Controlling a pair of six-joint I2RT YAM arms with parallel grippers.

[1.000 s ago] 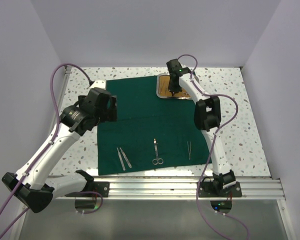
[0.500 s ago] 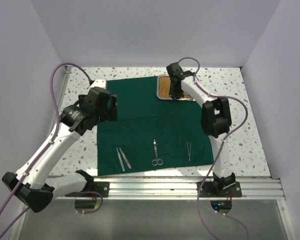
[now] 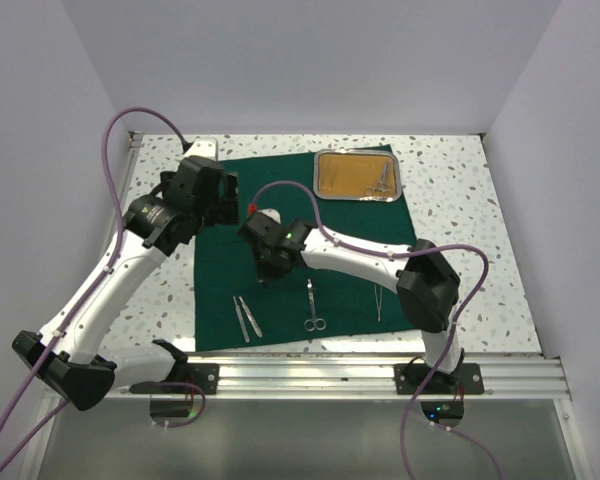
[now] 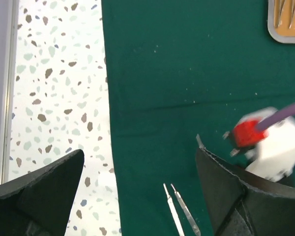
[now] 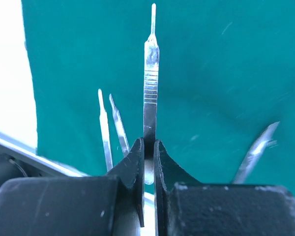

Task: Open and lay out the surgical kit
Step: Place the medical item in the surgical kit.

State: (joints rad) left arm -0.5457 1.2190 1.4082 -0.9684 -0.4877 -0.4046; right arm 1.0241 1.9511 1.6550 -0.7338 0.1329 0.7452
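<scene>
Notes dark green cloth wrap [image 3: 350, 220] open, four silver instruments [image 3: 313, 305] laid by table's near edge. Grips slim silver handle [image 5: 150, 73] over cloth in right end effector [image 5: 147, 143]; left end effector [image 4: 137, 172] wide, empty. Leaves more in rounded steel tray [image 3: 342, 178].

The cloth wrap [image 3: 350, 225] lies spread in the middle of the tabletop [image 3: 460, 250]. The tray [image 3: 317, 176] sits on its upper right corner. Near the lower edge of the cloth lie, from left to right, two scalpel handles, the scissors [image 3: 313, 306] and the tweezers [image 3: 378, 300], each apart. The right gripper [image 3: 267, 276] is over the cloth, a little higher in the frame than the two scalpel handles, with a slim handle [image 5: 150, 73] between its jaws.
</scene>
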